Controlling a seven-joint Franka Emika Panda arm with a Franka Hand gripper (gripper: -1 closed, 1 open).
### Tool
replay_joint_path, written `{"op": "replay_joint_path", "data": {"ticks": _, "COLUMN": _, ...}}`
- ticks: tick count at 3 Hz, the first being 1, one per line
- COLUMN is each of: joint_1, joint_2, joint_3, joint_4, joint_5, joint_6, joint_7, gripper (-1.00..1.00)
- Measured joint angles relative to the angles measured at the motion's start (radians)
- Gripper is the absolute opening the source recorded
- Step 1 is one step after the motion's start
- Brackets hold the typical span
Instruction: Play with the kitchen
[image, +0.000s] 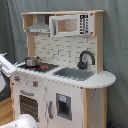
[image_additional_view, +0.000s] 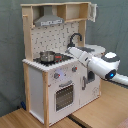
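Against a grey curtain, the kitchen stands centre on a wooden tabletop. The gripper reaches near its pot; jaws open. A sideways nudge might topple the pot.

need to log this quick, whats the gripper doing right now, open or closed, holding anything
Gripper: open, holding nothing. The arm reaches in front of the kitchen counter toward the stove, and its jaws are open.
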Motion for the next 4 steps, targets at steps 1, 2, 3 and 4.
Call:
{"op": "replay_joint_path", "data": {"ticks": 1, "joint_1": 0.0, "joint_2": 0.0, "joint_3": 0.0, "joint_4": -0.051, "joint_5": -0.061, "joint_6": 0.088, "joint_7": -0.027, "gripper": 1.0}}
{"op": "replay_joint_path", "data": {"ticks": 2, "joint_1": 0.001, "joint_2": 0.0, "joint_3": 0.0, "joint_4": -0.094, "joint_5": -0.11, "joint_6": 0.159, "joint_7": -0.06, "gripper": 1.0}}
{"op": "replay_joint_path", "data": {"ticks": 3, "joint_1": 0.008, "joint_2": 0.0, "joint_3": 0.005, "joint_4": -0.142, "joint_5": -0.146, "joint_6": 0.232, "joint_7": -0.105, "gripper": 1.0}}
{"op": "replay_joint_path", "data": {"ticks": 4, "joint_1": 0.034, "joint_2": 0.0, "joint_3": 0.034, "joint_4": -0.205, "joint_5": -0.155, "joint_6": 0.277, "joint_7": -0.155, "gripper": 1.0}}
